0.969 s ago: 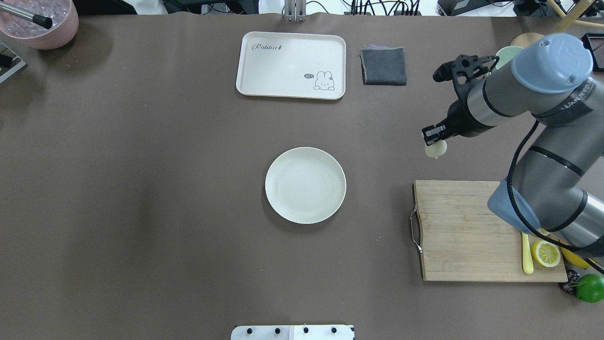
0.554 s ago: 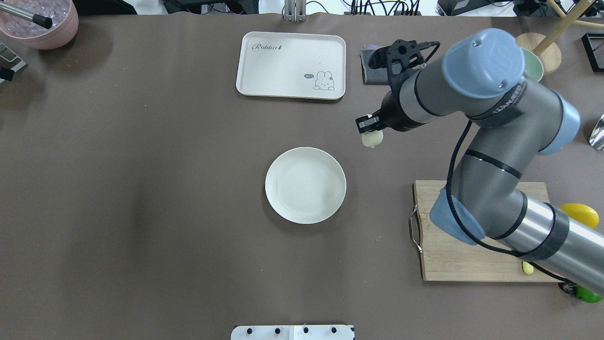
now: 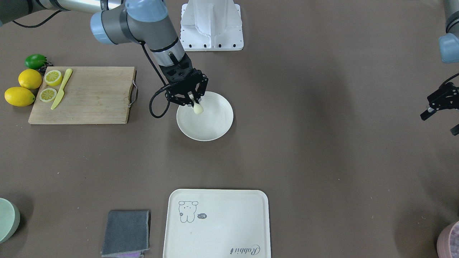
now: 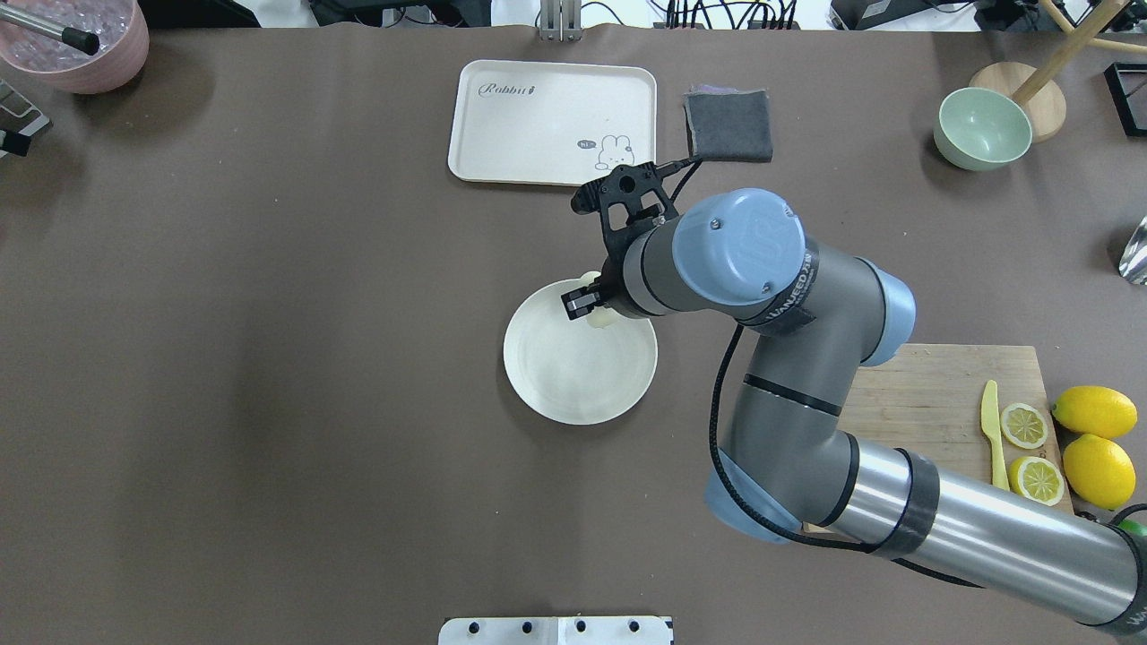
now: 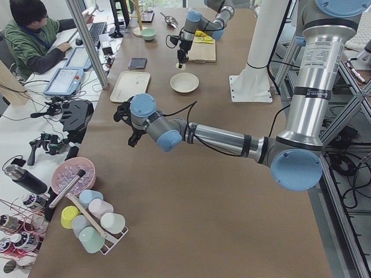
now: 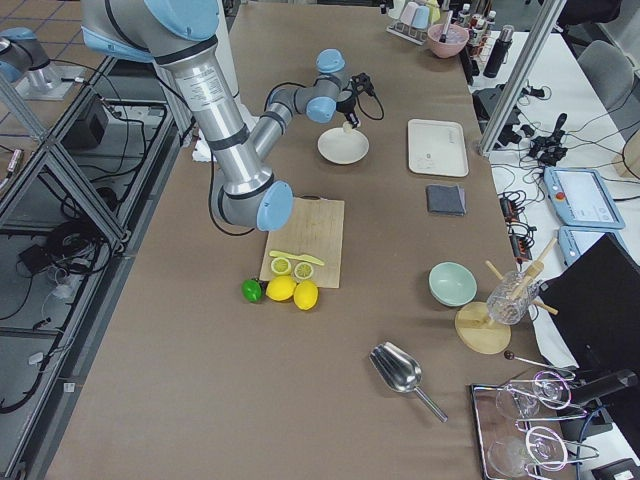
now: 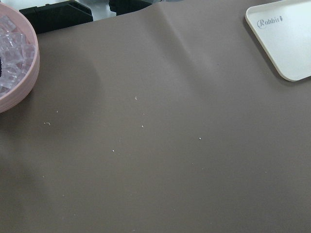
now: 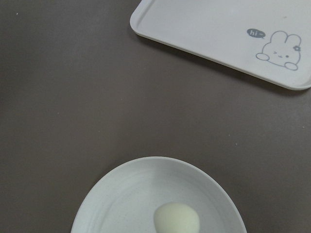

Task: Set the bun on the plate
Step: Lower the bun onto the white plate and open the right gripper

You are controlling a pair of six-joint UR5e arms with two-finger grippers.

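**Stage shown: end of transport, positioning for set-down.** On the brown-covered bench (image 4: pixel 269 358), the grey-and-blue right arm (image 4: pixel 789 358) reaches over the round, off-white, shallow plate (image 4: pixel 547 394) with a raised rim. The black two-finger right hand (image 3: pixel 195 104) is clenched on the small, smooth, pale cream-yellow bun (image 3: pixel 198 109). The bun hangs at the fingertips over the plate's interior, toward 1 o'clock of the plate's centre in the overhead view, and is judged not yet released.

The next move calls for a short descent until the bun meets the plate floor, then parting the fingers and lifting straight up. A nudge toward centre first would help keep the rounded lump from rolling to the rim.

The left hand (image 3: pixel 440 122), far off at 3 o'clock in the front-facing view, appears spread and grasps nothing.

**Views compared.** The front-facing view shows the fingers pinching the bun, whereas overhead the wrist covers most of that grip. The right wrist view shows the bun framed by plate floor, with the rectangular cream tray (image 8: pixel 218 29) at 1 o'clock. It shows no fingers and gives no cue to height, so whether bun and plate touch cannot be told.
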